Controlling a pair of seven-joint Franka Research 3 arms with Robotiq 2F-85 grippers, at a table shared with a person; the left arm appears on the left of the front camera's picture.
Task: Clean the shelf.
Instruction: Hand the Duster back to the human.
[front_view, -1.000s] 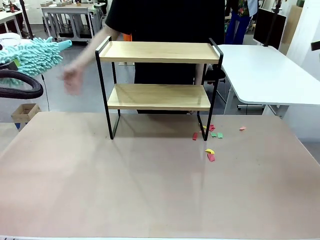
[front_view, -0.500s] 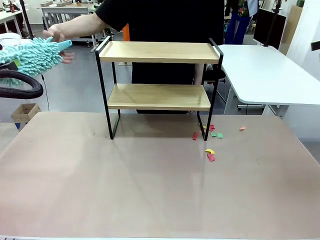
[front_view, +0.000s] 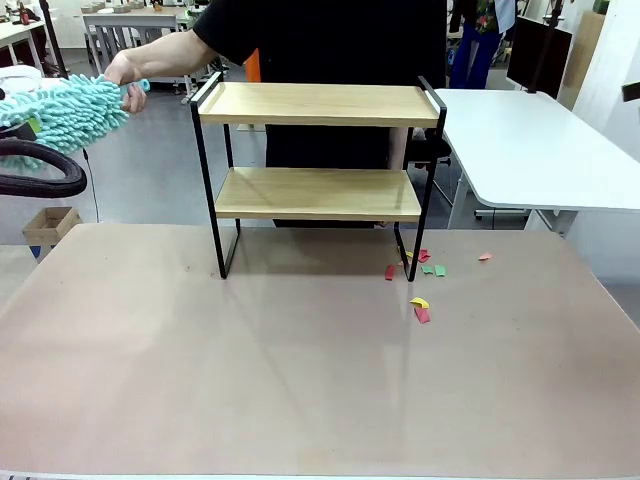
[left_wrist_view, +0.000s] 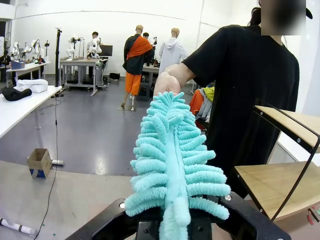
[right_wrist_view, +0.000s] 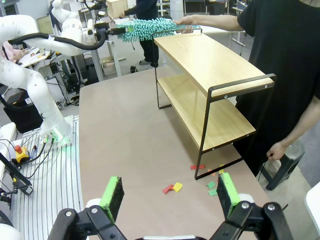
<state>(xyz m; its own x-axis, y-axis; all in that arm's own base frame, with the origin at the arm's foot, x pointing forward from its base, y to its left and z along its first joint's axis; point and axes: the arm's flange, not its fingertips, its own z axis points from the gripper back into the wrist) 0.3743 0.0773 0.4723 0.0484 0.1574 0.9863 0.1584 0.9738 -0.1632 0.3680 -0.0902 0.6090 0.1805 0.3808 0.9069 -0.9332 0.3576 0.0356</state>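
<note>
The shelf (front_view: 315, 105) stands at the far side of the table, both wooden boards bare; it also shows as the shelf (right_wrist_view: 210, 55) and the shelf (left_wrist_view: 295, 130). My left gripper (left_wrist_view: 175, 222) is shut on one end of a fluffy turquoise duster (left_wrist_view: 172, 160), held in the air to the left of the shelf's top. The duster (front_view: 70, 108) reaches toward the top rail, and a person's hand (front_view: 125, 72) grips its far end. From the right wrist I see the duster (right_wrist_view: 145, 29) and the left gripper (right_wrist_view: 102, 34). My right gripper (right_wrist_view: 170, 195) hangs open above the table.
Small coloured paper scraps (front_view: 420, 305) lie on the table by the shelf's right legs, seen also as scraps (right_wrist_view: 172, 188). The person stands right behind the shelf. A white table (front_view: 530, 140) is at the back right. A cardboard box (front_view: 50, 225) sits on the floor at left.
The person's hand has risen from beside the shelf's left side to the duster's far end and closed on it. Neither gripper has moved.
</note>
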